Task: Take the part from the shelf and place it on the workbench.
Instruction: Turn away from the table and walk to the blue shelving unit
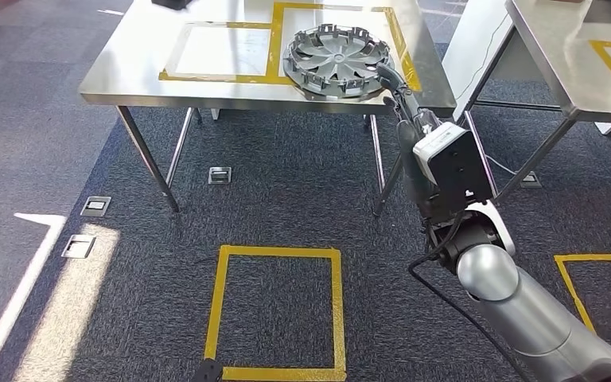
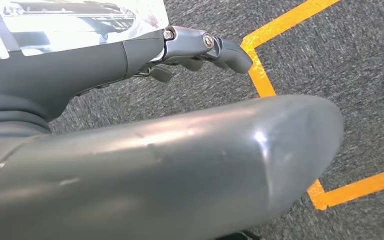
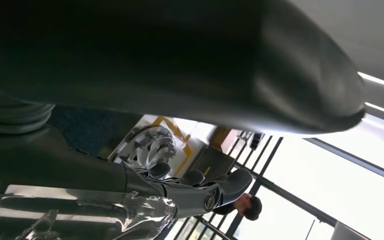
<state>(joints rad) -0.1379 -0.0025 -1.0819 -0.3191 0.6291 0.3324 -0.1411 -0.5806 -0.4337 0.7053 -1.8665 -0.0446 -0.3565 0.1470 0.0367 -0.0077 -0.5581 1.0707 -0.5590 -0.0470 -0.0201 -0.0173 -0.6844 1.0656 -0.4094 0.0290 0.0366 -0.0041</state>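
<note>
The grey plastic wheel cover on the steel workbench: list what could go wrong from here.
1. The grey plastic wheel cover lies near the front edge of the steel workbench; a nudge toward the robot might tip it off.
2. The right hand is at the cover's rim, contact unclear; pulling away could drag it.
3. The cover straddles the yellow tape outline, so placement may count as off-mark.

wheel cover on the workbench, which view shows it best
The head view: the whole wheel cover lies on the workbench across the yellow tape outline, with the right hand at its rim. The right wrist view catches part of it behind the hand. The left wrist view looks at carpet.
</note>
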